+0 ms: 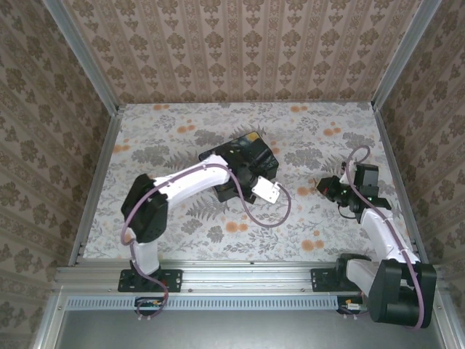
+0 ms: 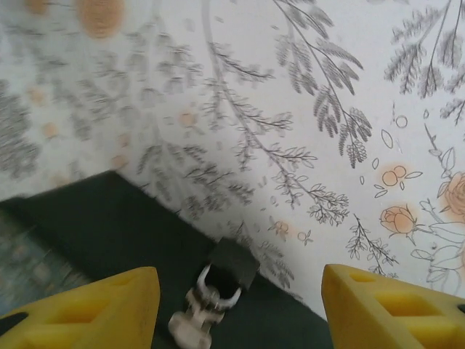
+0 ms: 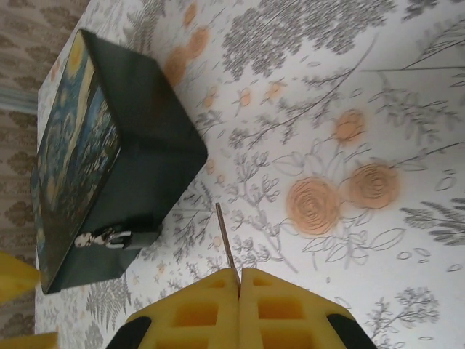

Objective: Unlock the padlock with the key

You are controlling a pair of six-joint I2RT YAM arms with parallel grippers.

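A black-sided box [image 3: 149, 138] with a blue-and-yellow painted lid lies mid-table [image 1: 254, 149]. On its dark side hangs the small padlock [image 3: 102, 238], pale and blurred, its silver shackle through a black hasp [image 2: 234, 263]. My left gripper [image 2: 240, 316] hovers open over that side [image 1: 249, 174], the padlock [image 2: 195, 314] low between its yellow fingers and apart from both. My right gripper [image 3: 240, 275] is shut on the key [image 3: 226, 236], whose thin blade sticks out toward the box, a short way off it. The right gripper [image 1: 325, 187] sits right of the box.
The floral tablecloth [image 1: 182, 138] runs to patterned walls with metal rails [image 1: 98, 167] left and right. A purple cable [image 1: 280, 214] loops from the left arm just in front of the box. Open cloth lies between the box and the right gripper.
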